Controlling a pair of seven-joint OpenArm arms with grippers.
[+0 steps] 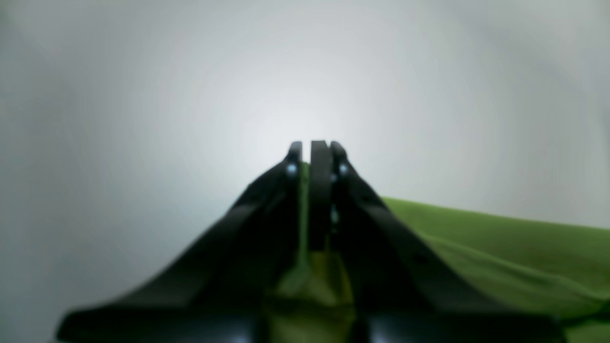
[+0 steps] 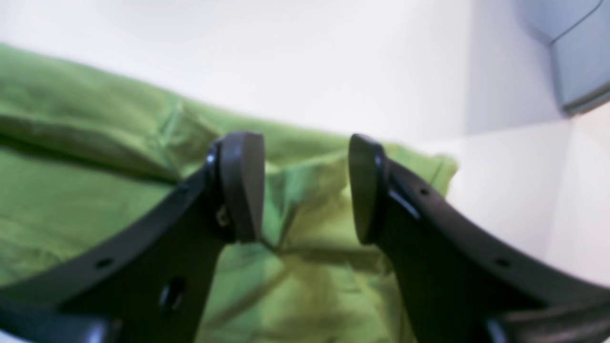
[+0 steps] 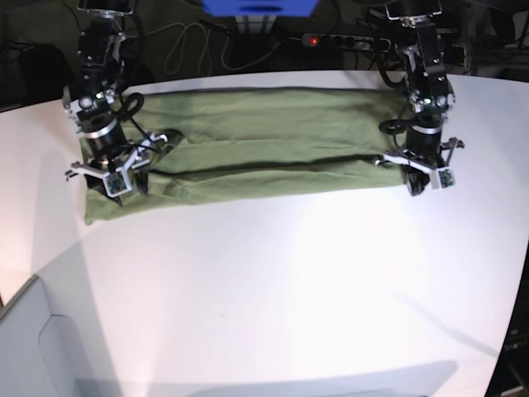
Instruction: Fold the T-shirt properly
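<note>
White table (image 3: pixel 273 281) is holding the green T-shirt (image 3: pixel 264 145), lying long and wrinkly across the top. Left claw (image 1: pixel 314 152) is pinching its edge; right claw (image 2: pixel 305 186) is gaping over it.

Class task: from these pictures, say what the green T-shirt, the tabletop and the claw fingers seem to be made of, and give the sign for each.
T-shirt: soft woven or knit cloth, likely cotton, matte; it creases and lies in folds.
Tabletop: smooth white board, perhaps laminate; slight sheen, soft shadows.
Fingers of the right claw: hard black plastic, probably, with smooth rounded pads.
</note>
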